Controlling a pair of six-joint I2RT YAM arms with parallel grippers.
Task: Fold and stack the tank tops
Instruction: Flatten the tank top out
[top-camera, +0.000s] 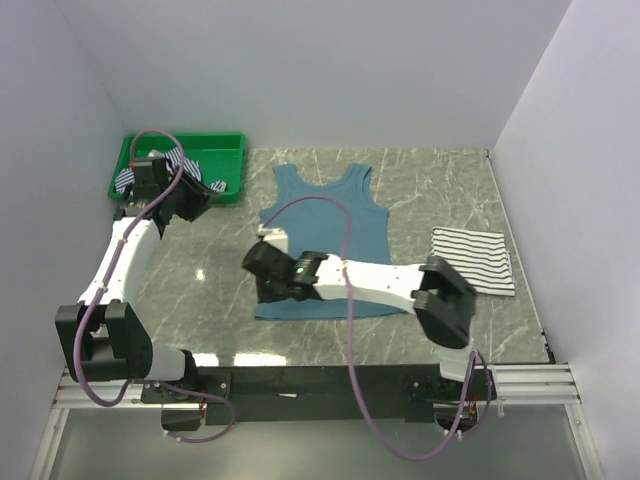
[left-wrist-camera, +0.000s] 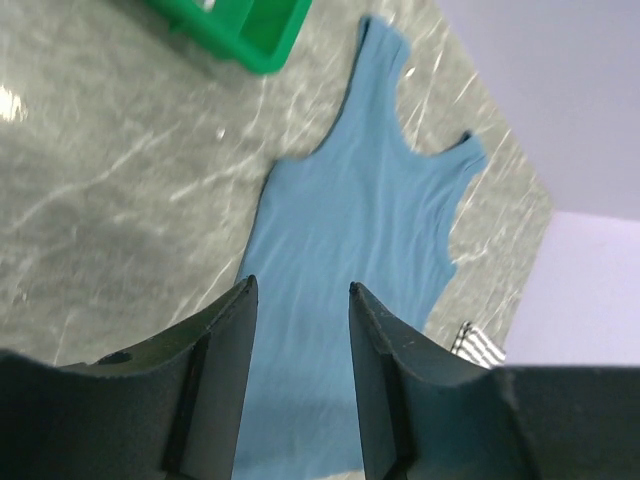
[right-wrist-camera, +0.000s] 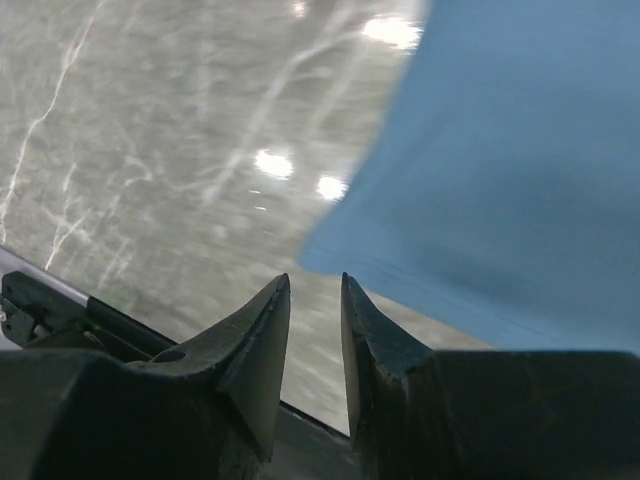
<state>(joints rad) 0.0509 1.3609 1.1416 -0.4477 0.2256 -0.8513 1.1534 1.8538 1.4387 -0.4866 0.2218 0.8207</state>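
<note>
Toward the near edge of the surface (top-camera: 215, 300), my right gripper (right-wrist-camera: 315, 285) hovers over the near-left hem corner of the teal tank top (top-camera: 325, 225), jaws parted only narrowly with nothing between them. That top lies flat mid-surface, straps toward the far edge. By the right edge I see the black-striped white tank top (top-camera: 472, 260), folded. At the far-left corner my left gripper (left-wrist-camera: 300, 290) hangs open and empty just by the green tray (top-camera: 200, 138), where the blue-and-white striped tank top (top-camera: 188, 160) lies bunched.
</note>
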